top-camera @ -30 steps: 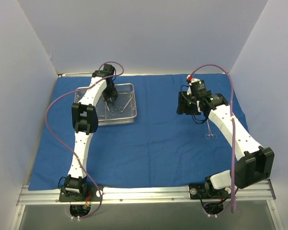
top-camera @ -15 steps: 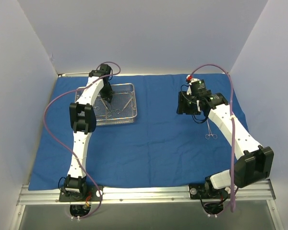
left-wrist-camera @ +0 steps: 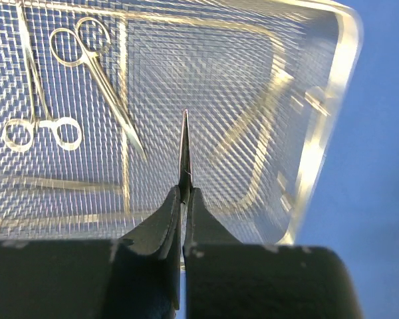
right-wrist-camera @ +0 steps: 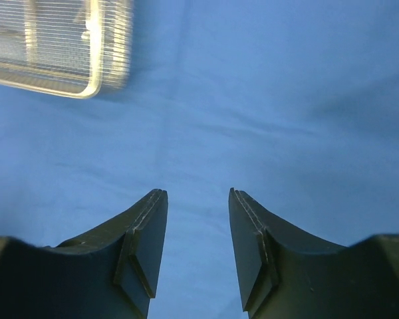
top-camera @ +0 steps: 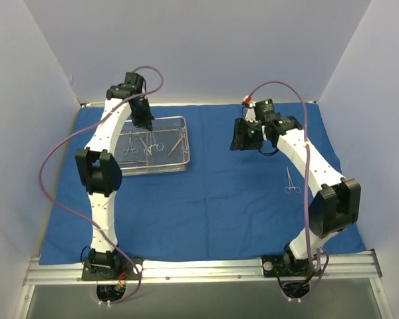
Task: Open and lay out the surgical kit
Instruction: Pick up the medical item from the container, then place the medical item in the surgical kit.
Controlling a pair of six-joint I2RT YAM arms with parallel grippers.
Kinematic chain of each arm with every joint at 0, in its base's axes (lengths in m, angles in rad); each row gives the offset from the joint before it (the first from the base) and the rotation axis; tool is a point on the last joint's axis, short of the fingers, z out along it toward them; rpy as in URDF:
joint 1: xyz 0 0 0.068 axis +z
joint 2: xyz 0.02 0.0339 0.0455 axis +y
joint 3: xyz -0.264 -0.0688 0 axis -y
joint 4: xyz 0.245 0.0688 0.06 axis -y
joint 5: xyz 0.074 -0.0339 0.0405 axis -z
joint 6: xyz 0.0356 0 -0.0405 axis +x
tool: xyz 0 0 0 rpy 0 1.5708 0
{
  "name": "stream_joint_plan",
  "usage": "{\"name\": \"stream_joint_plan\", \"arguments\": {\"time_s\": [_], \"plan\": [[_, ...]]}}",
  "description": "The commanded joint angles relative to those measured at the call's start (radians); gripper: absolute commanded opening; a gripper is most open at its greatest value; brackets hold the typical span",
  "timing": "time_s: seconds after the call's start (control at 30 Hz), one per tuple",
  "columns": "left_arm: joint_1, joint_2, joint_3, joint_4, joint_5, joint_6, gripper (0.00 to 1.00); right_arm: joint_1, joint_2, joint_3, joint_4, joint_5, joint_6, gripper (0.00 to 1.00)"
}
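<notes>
Surface: royal-blue cloth wrap [top-camera: 213,199] spread flat under both arms; pale walls [top-camera: 186,46] on three sides, metal rail [top-camera: 199,269] along the bottom edge. Upper left on the cloth: shallow silver wire-mesh tray [top-camera: 156,170] holding ring-handled silver scissors [top-camera: 130,146]; another ring-handled silver instrument [top-camera: 290,181] lies loose at right. The left wrist view shows the left gripper [left-wrist-camera: 184,193] clamped on a thin silver blade [left-wrist-camera: 185,143] over the mesh. Right wrist view: right gripper [right-wrist-camera: 197,193] jaws apart above the cloth.

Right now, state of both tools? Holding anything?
Left tool: closed on a thin silver instrument.
Right tool: open, empty.
</notes>
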Motion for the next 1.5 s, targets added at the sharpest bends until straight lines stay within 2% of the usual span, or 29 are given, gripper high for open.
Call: {"name": "stream_joint_plan", "arguments": {"time_s": [0.0, 0.1, 0.23, 0.27, 0.4, 0.57, 0.8, 0.97, 1.47], "plan": [[-0.003, -0.187, -0.068, 0.009, 0.093, 0.053, 0.02, 0.011, 0.039, 0.073, 0.085, -0.211, 0.003, 0.43], [-0.005, -0.319, -0.215, 0.12, 0.249, 0.048, 0.02, 0.02, 0.081, 0.103, 0.183, -0.386, 0.052, 0.45], [-0.025, -0.489, -0.4, 0.252, 0.443, 0.004, 0.02, 0.048, 0.115, 0.106, 0.377, -0.547, 0.138, 0.45], [-0.028, -0.517, -0.487, 0.329, 0.523, -0.025, 0.02, 0.057, 0.118, 0.102, 0.419, -0.575, 0.164, 0.45], [-0.055, -0.635, -0.656, 0.488, 0.634, -0.107, 0.02, 0.091, 0.126, 0.038, 0.68, -0.695, 0.333, 0.46], [-0.084, -0.717, -0.734, 0.618, 0.711, -0.162, 0.02, 0.111, 0.117, -0.018, 0.902, -0.733, 0.473, 0.48], [-0.094, -0.738, -0.775, 0.74, 0.782, -0.236, 0.02, 0.125, 0.097, -0.16, 1.324, -0.805, 0.779, 0.5], [-0.094, -0.761, -0.819, 0.81, 0.796, -0.283, 0.02, 0.129, 0.091, -0.217, 1.465, -0.834, 0.879, 0.48], [-0.095, -0.767, -0.869, 0.954, 0.843, -0.388, 0.02, 0.163, 0.103, -0.225, 1.531, -0.861, 0.928, 0.39]]}}
